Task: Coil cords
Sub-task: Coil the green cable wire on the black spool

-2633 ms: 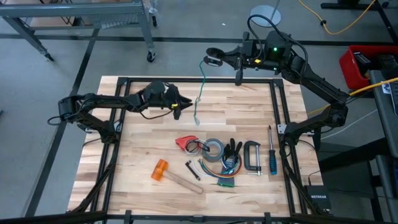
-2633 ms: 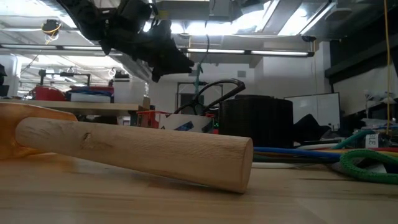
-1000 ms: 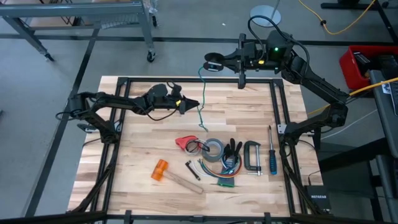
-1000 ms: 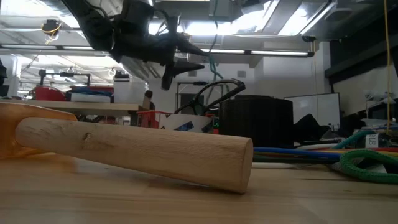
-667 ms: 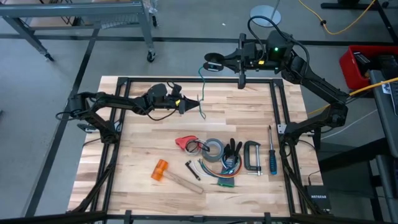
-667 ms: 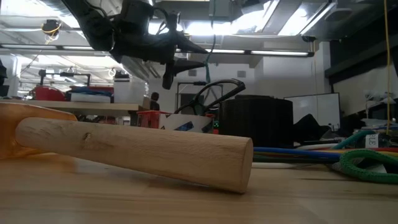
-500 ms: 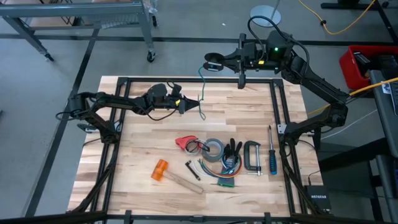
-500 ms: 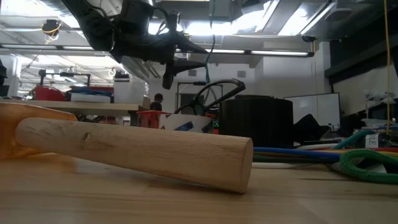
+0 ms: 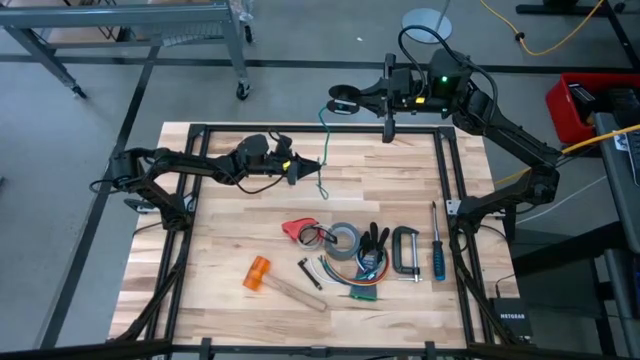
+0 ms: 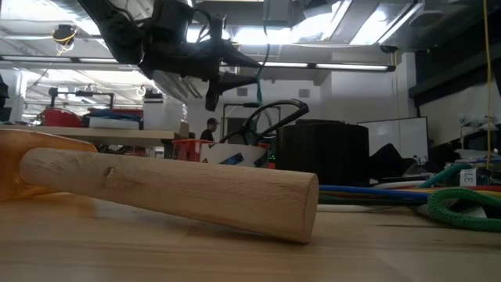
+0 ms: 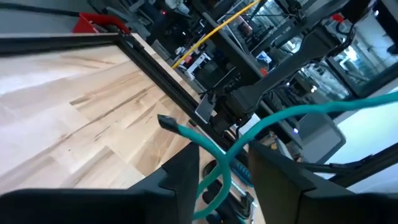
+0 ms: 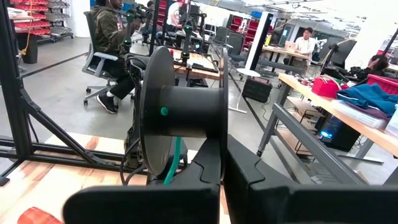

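Note:
A thin teal-green cord [image 9: 322,150] hangs from a black spool [image 9: 343,98] that is held just beyond the table's far edge. Its dark end piece [image 11: 166,121] dangles free above the wood. My right gripper [image 9: 363,97] is shut on the spool [image 12: 186,112]. My left gripper [image 9: 308,167] is level above the table's middle and points toward the right edge. It is open, with the cord [image 11: 219,168] running through the gap between its fingers. In the low view that gripper [image 10: 249,69] shows high up, beside the cord [image 10: 261,72]. My right gripper pinches the thin rim of the spool's flange [image 12: 222,134] between its two fingers, coming level from the table's right. The spool is lifted clear and its axis lies across the fingers. My left gripper has the cord between its fingers; whether a finger [image 11: 186,177] touches it I cannot tell.
Tools lie in the near middle of the table: a red piece [image 9: 297,230], a tape roll [image 9: 345,240], a clamp [image 9: 405,250], a screwdriver [image 9: 437,255], a bundle of coloured wires [image 9: 360,288] and a hammer [image 9: 275,280]. The far left of the tabletop is bare wood.
The cord's free lower end has drawn up a little and now hangs shorter below my left gripper. My left gripper has shifted a little and turned; my right arm has kept nearly still.

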You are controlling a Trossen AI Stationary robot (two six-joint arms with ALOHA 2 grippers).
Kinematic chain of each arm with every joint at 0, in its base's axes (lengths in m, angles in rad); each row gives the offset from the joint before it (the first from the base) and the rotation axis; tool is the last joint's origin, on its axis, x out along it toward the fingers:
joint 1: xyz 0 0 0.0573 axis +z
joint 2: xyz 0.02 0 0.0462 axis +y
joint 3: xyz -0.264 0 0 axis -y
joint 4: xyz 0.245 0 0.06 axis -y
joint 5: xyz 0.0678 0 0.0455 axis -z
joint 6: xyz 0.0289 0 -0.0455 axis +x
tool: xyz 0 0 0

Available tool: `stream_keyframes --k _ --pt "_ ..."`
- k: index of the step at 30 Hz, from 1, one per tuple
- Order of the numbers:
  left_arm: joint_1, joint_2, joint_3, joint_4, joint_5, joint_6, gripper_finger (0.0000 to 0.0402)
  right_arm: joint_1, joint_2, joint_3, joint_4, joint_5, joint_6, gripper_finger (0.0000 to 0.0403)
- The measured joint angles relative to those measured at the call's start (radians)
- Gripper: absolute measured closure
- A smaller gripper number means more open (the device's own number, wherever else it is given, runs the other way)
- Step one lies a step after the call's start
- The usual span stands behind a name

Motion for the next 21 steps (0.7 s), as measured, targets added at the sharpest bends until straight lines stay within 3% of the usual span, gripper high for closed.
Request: stream_keyframes --k 8,14,21 --pt "-0.006 0.0 0.0 -0.004 0.0 0.055 0.0392 0.0 0.0 0.0 0.0 0.0 0.0 0.0401" --pt "0.015 0.0 0.0 -0.004 0.003 0.078 0.0398 -0.001 0.0 0.0 0.015 0.055 -0.002 0.0401" --pt "0.075 0.0 0.001 -0.03 0.063 0.09 0.04 -0.001 -0.012 0.003 0.04 0.249 -0.078 0.0401"
